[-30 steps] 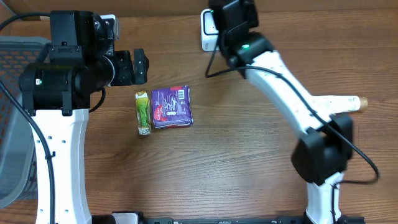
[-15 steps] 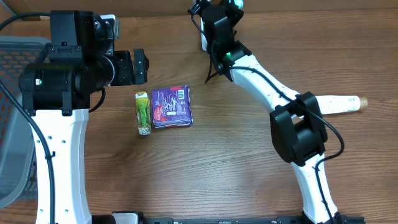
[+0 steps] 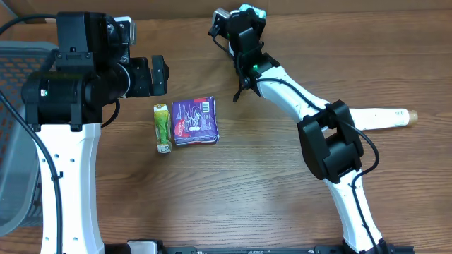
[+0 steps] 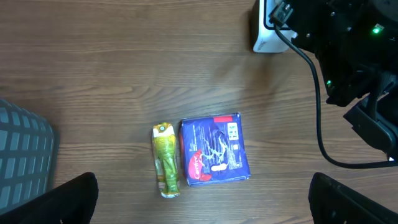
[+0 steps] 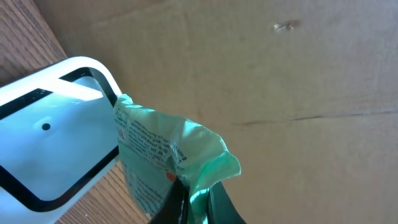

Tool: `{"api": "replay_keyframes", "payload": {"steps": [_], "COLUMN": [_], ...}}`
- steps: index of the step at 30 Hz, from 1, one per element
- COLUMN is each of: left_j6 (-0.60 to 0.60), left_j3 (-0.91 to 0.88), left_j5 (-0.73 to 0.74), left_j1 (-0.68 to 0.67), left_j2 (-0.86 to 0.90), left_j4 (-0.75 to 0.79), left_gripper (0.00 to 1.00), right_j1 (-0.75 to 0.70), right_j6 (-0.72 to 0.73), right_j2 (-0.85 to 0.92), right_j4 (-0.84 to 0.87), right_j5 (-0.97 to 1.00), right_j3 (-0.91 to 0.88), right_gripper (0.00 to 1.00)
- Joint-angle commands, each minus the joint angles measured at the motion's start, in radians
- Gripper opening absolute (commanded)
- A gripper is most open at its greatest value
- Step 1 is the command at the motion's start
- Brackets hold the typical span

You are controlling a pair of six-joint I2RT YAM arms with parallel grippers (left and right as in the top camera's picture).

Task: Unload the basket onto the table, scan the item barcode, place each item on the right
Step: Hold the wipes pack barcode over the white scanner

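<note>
— What is the right claw doing?

— The right claw (image 5: 198, 202) is pressed together on the bottom edge of a mint-green packet (image 5: 168, 146). The crinkled packet stands up from the fingertips, with small print across the face that shows in the wrist view.

— And the scanner?

— The white scanner (image 5: 53, 124), with its dark-rimmed window, sits just beside the claw. The packet's edge overlaps the window's corner in that view. I cannot tell whether the two touch, or which face carries the barcode. Beyond the claw is a brown cardboard wall (image 5: 280, 74).

— Where does that put the claw on the table?

— From overhead it is reaching to the far edge of the wooden table (image 3: 268, 183), over the scanner, with the arm stretched out behind it.

— And the left claw?

— The left claw (image 3: 159, 75) is spread wide and holds nothing. It hangs above the table, well apart from the right claw.

— Anything near it?

— Two things lie flat just below its jaws, on the side toward the robot's base. One is a purple packet (image 4: 214, 151) with a white label patch near one corner. The other is a green-and-yellow sachet (image 4: 166, 160) just beside it, lying along its edge. In the left wrist view both sit between the two spread fingers.

— What else?

— A grey mesh basket (image 3: 18, 141) stands off to the outer side of the left claw, past the arm.
</note>
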Motion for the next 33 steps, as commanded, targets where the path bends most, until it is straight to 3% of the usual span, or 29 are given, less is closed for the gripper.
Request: {"api": "replay_keyframes", "payload": {"steps": [1, 7, 16, 33], "left_j6": [0.008, 0.008, 0.008, 0.008], "left_j3": [0.010, 0.010, 0.010, 0.010], "left_j5": [0.000, 0.000, 0.000, 0.000], "left_j1": [-0.002, -0.002, -0.002, -0.002], "left_j2": [0.008, 0.008, 0.008, 0.008], "left_j4": [0.002, 0.002, 0.002, 0.002], "left_gripper": [0.99, 1.00, 1.00, 1.00], "right_j1": [0.000, 0.020, 0.050, 0.064], "right_j6": [-0.006, -0.111, -0.118, -0.076], "right_j2": [0.005, 0.005, 0.005, 0.004], "right_j4": [0.013, 0.018, 0.204, 0.091], "right_j5": [-0.008, 0.001, 0.134, 0.128], "right_j3": [0.014, 0.014, 0.014, 0.010], "right_gripper": [0.04, 0.04, 0.04, 0.04]}}
